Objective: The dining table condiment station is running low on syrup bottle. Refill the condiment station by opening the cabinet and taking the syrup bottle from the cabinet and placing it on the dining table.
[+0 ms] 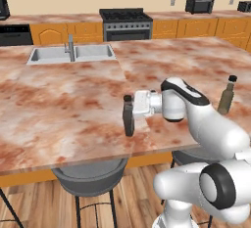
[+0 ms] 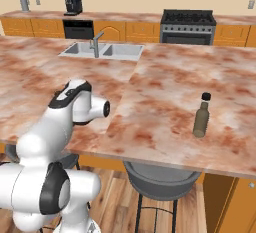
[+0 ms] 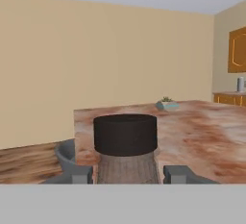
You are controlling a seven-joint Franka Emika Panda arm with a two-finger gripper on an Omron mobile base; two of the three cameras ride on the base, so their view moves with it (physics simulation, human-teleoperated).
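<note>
**Syrup bottle upright at the table's front edge, jaws around it**

Nearest first: two grey stools (image 1: 90, 178) sit tucked under the front edge of the dining table (image 1: 73, 104), one just left of the arm and one partly behind it. Right above the first stool, the syrup bottle (image 1: 128, 117) is held upright above the marble, just inside that front edge, a sensible spot since the arm reaches it from this side. The gripper (image 3: 127, 174) comes in sideways, level with the tabletop, its fingertips (image 3: 76, 174) flanking the bottle, whose black cap looms large in the hand view. The jaws look closed on it, so I read this as still carrying it, grip not yet released. Further along the table to the right, one olive-green bottle (image 2: 201, 115) stands alone; that makes two bottles in all. Beyond, one inset steel sink (image 1: 71, 53) with one tap. At the table's far end, one small potted plant (image 3: 166, 104).
</note>
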